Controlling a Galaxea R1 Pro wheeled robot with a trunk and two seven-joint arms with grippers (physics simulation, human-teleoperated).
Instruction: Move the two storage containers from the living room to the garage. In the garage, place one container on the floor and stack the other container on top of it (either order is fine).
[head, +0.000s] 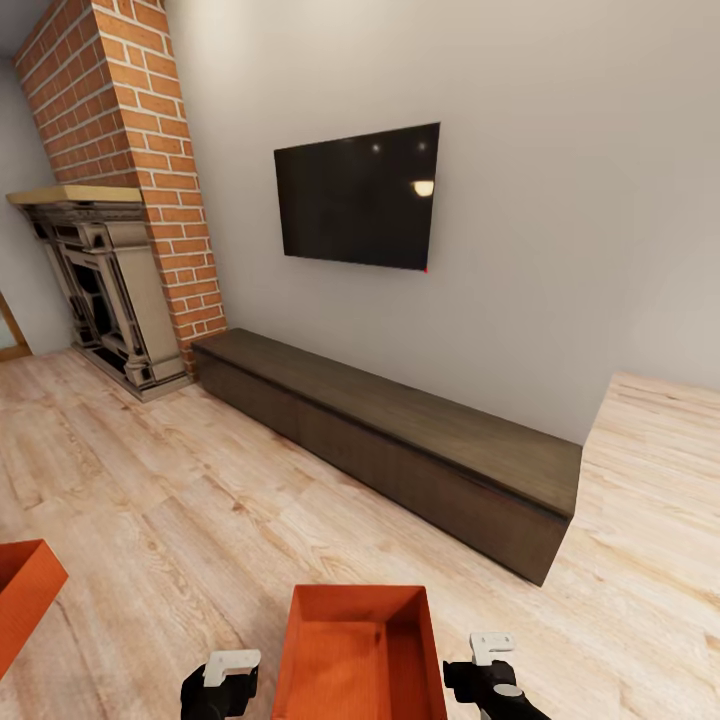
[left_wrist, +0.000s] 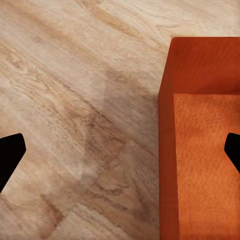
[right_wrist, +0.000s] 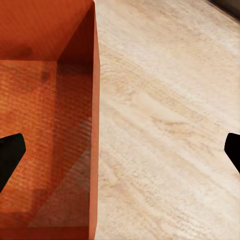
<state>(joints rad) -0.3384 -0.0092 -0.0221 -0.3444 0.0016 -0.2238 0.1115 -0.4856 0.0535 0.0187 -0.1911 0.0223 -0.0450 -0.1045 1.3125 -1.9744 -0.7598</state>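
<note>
One orange-red storage container (head: 360, 655) sits low in the middle of the head view, between my two grippers, on the light wood-plank floor (head: 200, 500). The second container (head: 25, 590) shows partly at the left edge. My left gripper (head: 222, 682) is open; in the left wrist view its black fingertips (left_wrist: 10, 160) stand wide apart on either side of the container's wall (left_wrist: 167, 150). My right gripper (head: 492, 672) is open too, its fingertips (right_wrist: 232, 150) spread on either side of the opposite wall (right_wrist: 95, 125). The ribbed inside of the container (right_wrist: 40, 125) is empty.
A long low dark-brown cabinet (head: 400, 440) runs along the wall under a black TV (head: 360, 195). A red-brick chimney (head: 130, 110) with an ornate fireplace (head: 105, 290) stands at the far left. The light wooden floor runs on past the cabinet at the right.
</note>
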